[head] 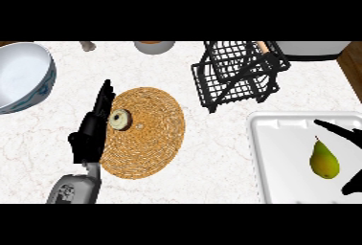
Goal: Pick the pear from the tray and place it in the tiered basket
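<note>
Right robot hand (344, 135) over white tray (283, 158), black fingers spread around smooth green-yellow pear (324, 160), not closed on it that I see. Left robot hand (90, 131) straight-fingered beside round woven mat (143, 132). Black wire tiered basket (237, 72) on marble table (212, 162).

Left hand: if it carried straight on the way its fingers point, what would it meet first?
The left hand points up and slightly right, along the woven mat's left edge. Ahead is only bare counter as far as the view shows; the white bowl lies off to its left. Height is unclear.
</note>
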